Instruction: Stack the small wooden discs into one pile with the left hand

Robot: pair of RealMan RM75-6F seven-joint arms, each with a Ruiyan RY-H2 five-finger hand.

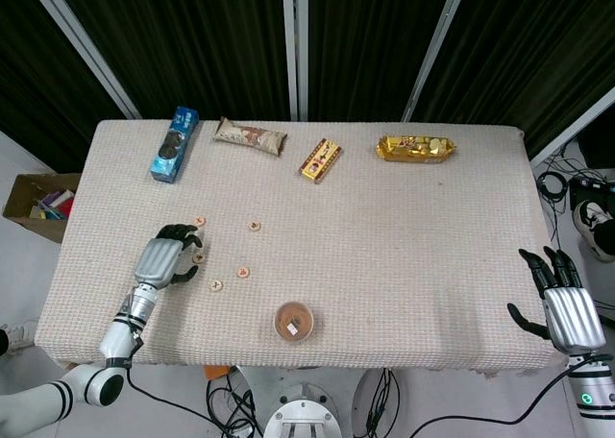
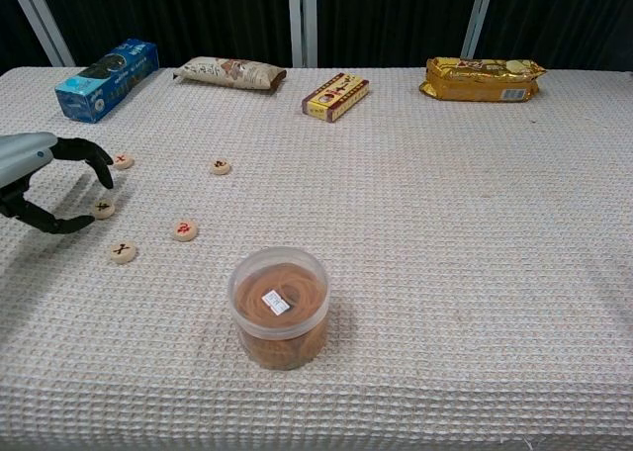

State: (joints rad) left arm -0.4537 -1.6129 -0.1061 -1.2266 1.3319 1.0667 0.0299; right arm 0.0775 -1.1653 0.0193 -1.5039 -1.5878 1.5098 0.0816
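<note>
Several small wooden discs with red or black marks lie apart on the left part of the table, none stacked. One disc (image 2: 103,208) (image 1: 198,257) sits between the curved fingers and thumb of my left hand (image 2: 45,189) (image 1: 171,255); I see no firm contact with it. Other discs lie at the far side (image 2: 123,160), further right (image 2: 222,166), in the middle (image 2: 184,229) and nearest the front (image 2: 123,252). My right hand (image 1: 562,299) is raised near the table's right front corner with fingers spread and holds nothing; the chest view does not show it.
A clear tub of rubber bands (image 2: 281,308) (image 1: 294,322) stands near the front edge. Along the far edge lie a blue biscuit box (image 2: 107,66), a beige snack packet (image 2: 229,73), a small yellow-red box (image 2: 336,96) and a gold packet (image 2: 483,78).
</note>
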